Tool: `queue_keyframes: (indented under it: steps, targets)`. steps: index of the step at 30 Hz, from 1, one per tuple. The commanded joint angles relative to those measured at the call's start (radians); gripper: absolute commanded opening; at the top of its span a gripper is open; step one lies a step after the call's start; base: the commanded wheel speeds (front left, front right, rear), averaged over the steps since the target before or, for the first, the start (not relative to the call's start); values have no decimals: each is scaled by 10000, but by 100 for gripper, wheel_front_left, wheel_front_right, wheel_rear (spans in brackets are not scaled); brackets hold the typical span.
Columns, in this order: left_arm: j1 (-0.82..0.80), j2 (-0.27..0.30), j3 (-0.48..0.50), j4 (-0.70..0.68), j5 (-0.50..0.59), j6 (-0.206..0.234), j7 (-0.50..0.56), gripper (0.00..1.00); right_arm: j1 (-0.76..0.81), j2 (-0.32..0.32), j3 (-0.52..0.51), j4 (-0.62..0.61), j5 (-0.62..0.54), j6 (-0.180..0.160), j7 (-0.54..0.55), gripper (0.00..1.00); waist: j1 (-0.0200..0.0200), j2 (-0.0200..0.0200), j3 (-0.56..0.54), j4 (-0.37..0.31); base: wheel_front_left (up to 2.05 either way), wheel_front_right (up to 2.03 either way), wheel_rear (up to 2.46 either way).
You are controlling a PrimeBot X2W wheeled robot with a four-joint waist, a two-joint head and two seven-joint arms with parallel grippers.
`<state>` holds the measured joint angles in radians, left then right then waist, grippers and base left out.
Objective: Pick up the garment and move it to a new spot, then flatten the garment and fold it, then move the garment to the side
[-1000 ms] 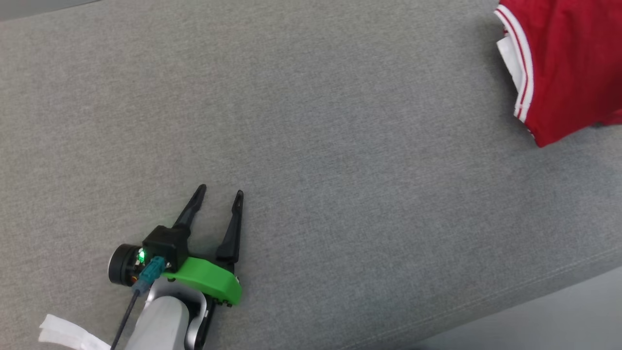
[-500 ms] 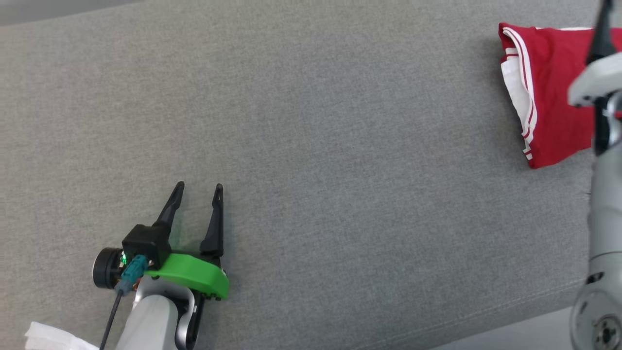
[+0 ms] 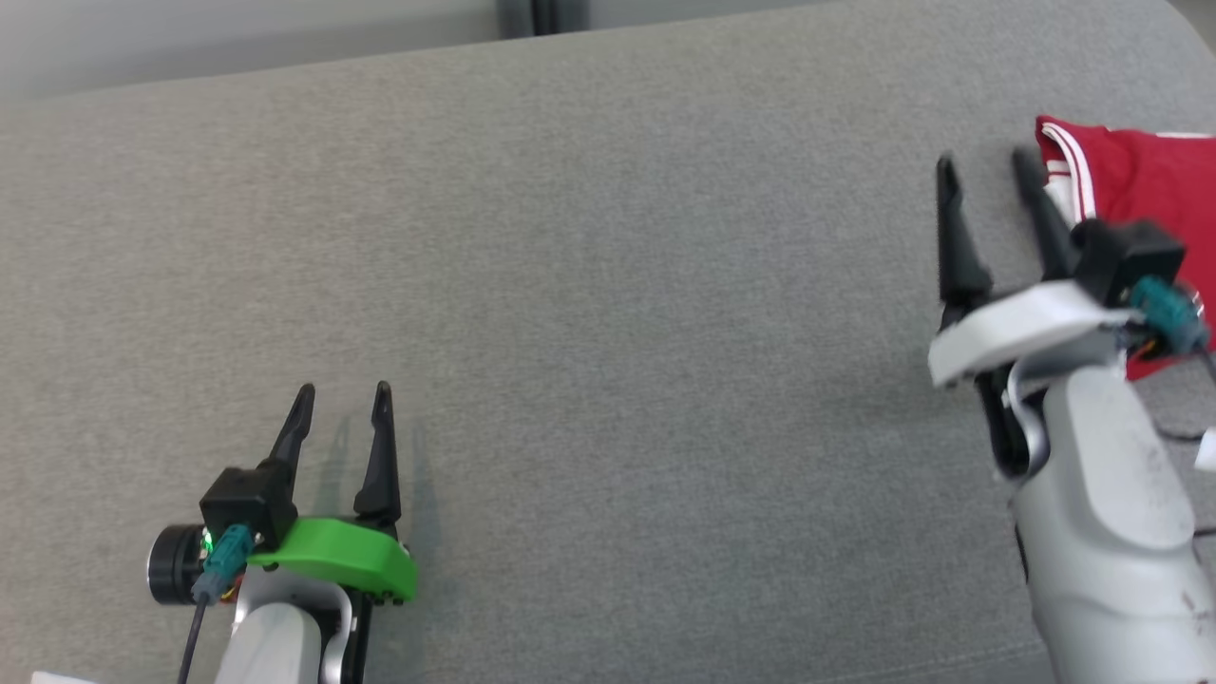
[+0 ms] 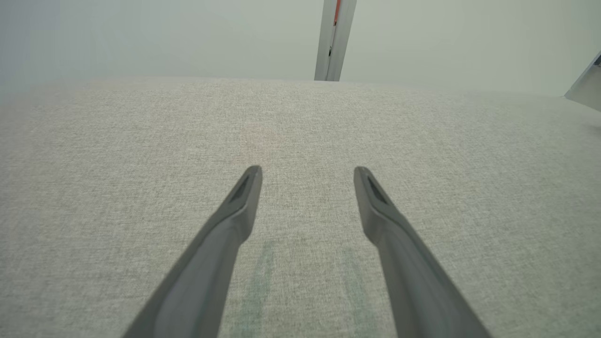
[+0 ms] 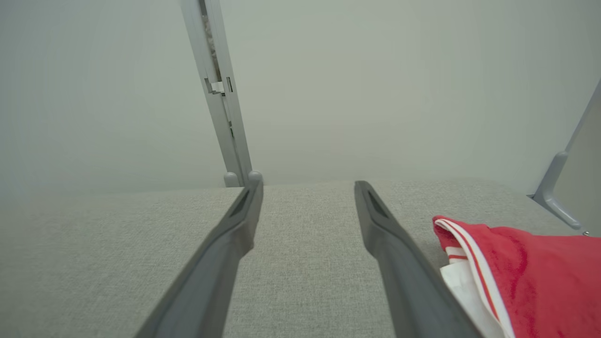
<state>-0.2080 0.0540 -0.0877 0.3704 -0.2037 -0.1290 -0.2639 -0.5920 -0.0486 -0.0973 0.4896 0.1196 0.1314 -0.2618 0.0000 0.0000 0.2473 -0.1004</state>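
Observation:
The garment [image 3: 1154, 180] is red with white striped trim, folded, and lies on the grey fabric surface [image 3: 608, 313] at the far right; its left edge also appears in the right wrist view, garment [image 5: 521, 267]. My right gripper [image 3: 986, 166] is open and empty, just left of the garment's edge, right gripper [image 5: 307, 185]. The right arm hides part of the garment. At the lower left, my left gripper [image 3: 342, 391] stands open over bare fabric, far from the garment, left gripper [image 4: 307, 170].
The grey surface's far edge [image 3: 608, 43] runs along the top, with a pale wall and a metal post [image 5: 218, 94] behind it. A second metal frame part [image 5: 556, 188] stands at the right beyond the garment.
The head camera has shifted, so the picture moved. My right gripper let go of the garment, opened, and drew back to its left. The left gripper stayed open.

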Motion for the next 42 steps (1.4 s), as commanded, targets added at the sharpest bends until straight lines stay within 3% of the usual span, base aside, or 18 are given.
queue_keyframes:
  steps: [1,10,26,27,31,42]
  targets:
    - [180,-6,120,64,67,-10,3,100,392,-47,163,-15,154,-18,-37,100,0,0,-537,562,0,0,0]
    - [1026,-14,701,82,-33,273,3,100,2623,-49,198,-431,600,-18,-38,100,0,0,-1370,1146,0,0,0]
    - [2198,-16,704,-54,-516,158,3,100,4538,-43,206,-387,679,-18,-38,100,0,0,-2355,1248,0,0,0]
    - [2103,-36,703,-44,-472,191,0,0,4472,-4,193,-384,704,0,1,0,0,0,-2326,1231,0,0,0]
    - [2195,-95,692,333,-549,189,40,0,4696,101,170,-35,781,2,60,0,0,0,-2351,1236,0,0,0]
    - [1957,-85,918,131,-2545,157,617,0,4653,79,77,-349,2869,0,648,0,0,0,-2364,1215,0,0,0]
